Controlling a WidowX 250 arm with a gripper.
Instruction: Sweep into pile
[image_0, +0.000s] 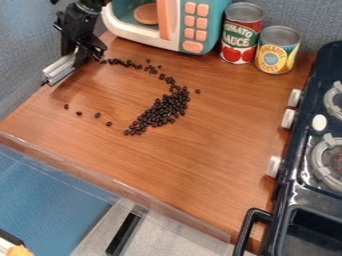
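Tool at the upper left of the camera view, low over the back left part of the wooden worktop, beside the blue-grey wall. A pale grey metal bar sits against its lower left side; cannot tell whether the tool is open, closed or gripping the bar. Dark beans lie on the worktop, to the right of the tool and lower in the view. Nearest beans are just beside the tool, at the start of a thin line that runs rightward from it, bends down and joins the main group. Main group: dense, elongated, slanting down and to the left at its lower end, well apart from the tool. One bean is separate, just right of the group's upper part. Four more are spaced out in a loose row below the tool, the row sloping down toward the lower end of the group. Toy microwave, teal and white with orange buttons, stands right of the tool at the back; two cans stand farther right, side by side. Dark toy stove with white knobs is at the far right, well apart from the tool.
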